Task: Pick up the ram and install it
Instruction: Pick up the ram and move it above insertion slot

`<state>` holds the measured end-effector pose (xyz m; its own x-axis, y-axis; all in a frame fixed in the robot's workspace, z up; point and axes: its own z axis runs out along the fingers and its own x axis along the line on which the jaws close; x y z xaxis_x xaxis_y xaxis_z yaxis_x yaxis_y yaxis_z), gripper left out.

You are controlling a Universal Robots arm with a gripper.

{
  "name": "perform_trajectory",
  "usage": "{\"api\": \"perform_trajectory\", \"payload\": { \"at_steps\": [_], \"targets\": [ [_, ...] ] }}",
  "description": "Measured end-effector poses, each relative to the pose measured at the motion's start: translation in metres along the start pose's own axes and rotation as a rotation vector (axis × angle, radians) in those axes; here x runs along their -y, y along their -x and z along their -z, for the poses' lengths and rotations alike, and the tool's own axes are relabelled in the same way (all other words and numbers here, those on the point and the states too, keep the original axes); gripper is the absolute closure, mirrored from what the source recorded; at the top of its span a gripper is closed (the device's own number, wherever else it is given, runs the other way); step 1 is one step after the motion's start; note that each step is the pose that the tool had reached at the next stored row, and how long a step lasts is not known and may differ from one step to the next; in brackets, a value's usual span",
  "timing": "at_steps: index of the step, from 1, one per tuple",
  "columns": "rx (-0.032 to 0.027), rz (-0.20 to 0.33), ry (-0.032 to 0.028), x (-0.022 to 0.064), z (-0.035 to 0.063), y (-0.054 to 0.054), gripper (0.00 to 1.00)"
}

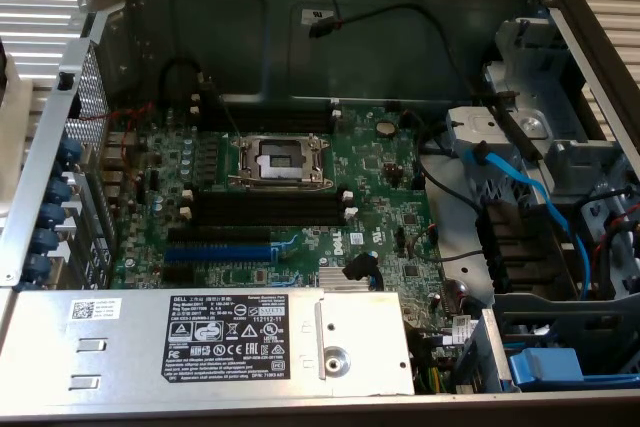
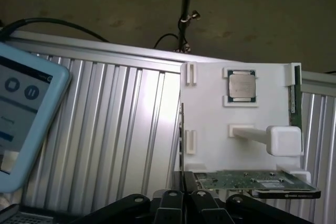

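— When you look into the open computer case [image 1: 200,7], what words can you read?
— "DELL" is on the black label [image 1: 240,332] of the grey power box [image 1: 120,342], on the near side. The green board [image 1: 390,197] has the same name in white, next to the blue slot [image 1: 215,252]. The other words are too tiny for me.
— Where is the end effector [image 2: 185,195]?
— In the wrist view it sits right by a white holder [image 2: 210,114] on the ribbed metal desk [image 2: 115,129]. It is almost pressed together.
— And the ram [image 2: 297,95]?
— It looks like the thin stick seen edge-on at one side of the white holder, held between the fingers of the end effector.
— What else is around?
— A square silver chip [image 2: 241,85] lies on the holder and a white peg [image 2: 273,137] sticks out. A green card [image 2: 252,182] lies between the end effector and the chip. A tablet with a blue rim [image 2: 31,124] is close by. In the case, black memory slots [image 1: 265,209] with white clips run on the near and far sides of the square socket [image 1: 280,159]. Blue cables [image 1: 520,197] hang at the exterior view's right.
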<state>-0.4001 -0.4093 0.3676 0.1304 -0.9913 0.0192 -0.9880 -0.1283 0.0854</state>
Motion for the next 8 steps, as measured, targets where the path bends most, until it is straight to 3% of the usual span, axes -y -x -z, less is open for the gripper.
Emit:
{"api": "perform_trajectory", "payload": {
  "at_steps": [4,8],
  "targets": [
    [-0.0002,0.000,0.0002,0.0030,0.0171,-0.001,0.88],
    [0.0004,0.000,-0.0001,0.0105,0.0245,-0.003,0.88]
  ]
}}
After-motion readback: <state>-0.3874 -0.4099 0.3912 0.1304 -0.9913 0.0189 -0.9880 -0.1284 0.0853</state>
